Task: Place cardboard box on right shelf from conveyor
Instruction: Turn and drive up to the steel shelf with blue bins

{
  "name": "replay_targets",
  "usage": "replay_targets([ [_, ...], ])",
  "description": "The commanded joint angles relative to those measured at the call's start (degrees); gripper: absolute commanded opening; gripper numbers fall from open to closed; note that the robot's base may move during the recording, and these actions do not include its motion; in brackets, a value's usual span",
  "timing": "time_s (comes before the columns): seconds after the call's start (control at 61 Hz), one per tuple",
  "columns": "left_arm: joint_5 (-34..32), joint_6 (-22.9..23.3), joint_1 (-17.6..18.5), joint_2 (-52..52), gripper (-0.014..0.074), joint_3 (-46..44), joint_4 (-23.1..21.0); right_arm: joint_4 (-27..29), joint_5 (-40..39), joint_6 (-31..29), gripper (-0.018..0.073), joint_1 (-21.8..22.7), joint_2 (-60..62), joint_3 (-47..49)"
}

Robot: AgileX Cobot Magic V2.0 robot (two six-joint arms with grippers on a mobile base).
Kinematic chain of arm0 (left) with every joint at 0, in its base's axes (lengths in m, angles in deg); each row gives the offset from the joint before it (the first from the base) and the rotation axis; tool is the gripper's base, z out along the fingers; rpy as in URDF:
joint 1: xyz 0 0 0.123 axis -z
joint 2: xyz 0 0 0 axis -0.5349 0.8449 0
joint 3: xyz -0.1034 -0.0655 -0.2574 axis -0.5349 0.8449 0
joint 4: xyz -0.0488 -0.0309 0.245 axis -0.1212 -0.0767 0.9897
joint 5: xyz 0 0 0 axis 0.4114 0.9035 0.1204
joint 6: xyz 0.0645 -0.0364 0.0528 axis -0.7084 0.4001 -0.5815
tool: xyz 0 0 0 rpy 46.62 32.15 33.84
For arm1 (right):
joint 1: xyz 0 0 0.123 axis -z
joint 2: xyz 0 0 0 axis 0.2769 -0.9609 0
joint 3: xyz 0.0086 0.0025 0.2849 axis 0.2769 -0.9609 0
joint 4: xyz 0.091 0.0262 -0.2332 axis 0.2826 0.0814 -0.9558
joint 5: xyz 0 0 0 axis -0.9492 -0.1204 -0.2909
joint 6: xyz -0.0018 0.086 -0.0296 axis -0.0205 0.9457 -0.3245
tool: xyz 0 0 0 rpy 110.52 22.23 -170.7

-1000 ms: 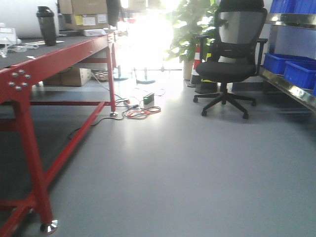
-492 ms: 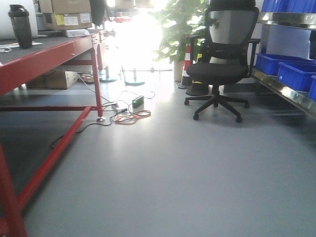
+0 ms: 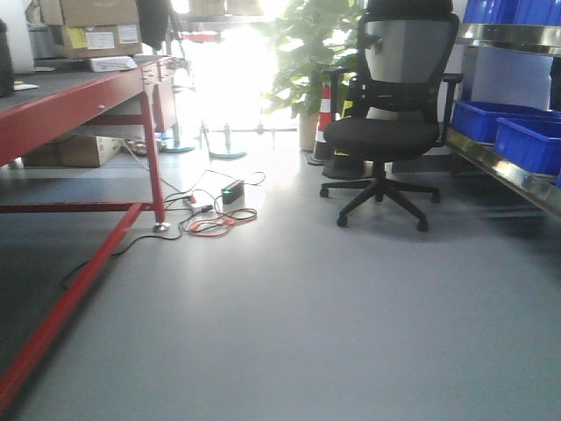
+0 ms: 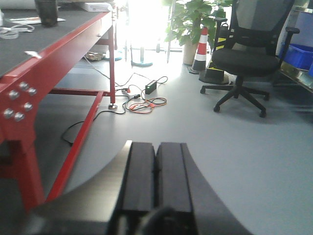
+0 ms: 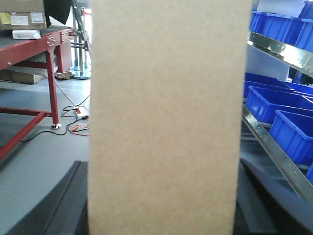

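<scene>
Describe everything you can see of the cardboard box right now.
The cardboard box is plain tan, unprinted, matte and slightly fibrous. It shows only in the right wrist view, upright in the frame, filling the middle from top edge to bottom, its ends cropped. The right gripper holds it, dark fingers against both lower sides.

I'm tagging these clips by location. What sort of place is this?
Probably a warehouse or workshop floor: a red metal workbench with labelled cartons on it, steel shelving holding blue storage bins, and a bare grey floor.
</scene>
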Motion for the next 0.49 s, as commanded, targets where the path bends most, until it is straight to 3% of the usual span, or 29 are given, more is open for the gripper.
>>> replay_targets([
  [0.0, -4.88, -0.01, 0.04, -0.31, -0.0116, 0.35, -0.34, -0.52, -6.2, -0.62, 0.0008, 0.25, -0.49, 1.72],
  [0.475, -4.88, -0.01, 0.04, -0.31, -0.0116, 0.35, -0.34, -0.52, -6.2, -0.62, 0.0008, 0.25, -0.49, 1.72],
])
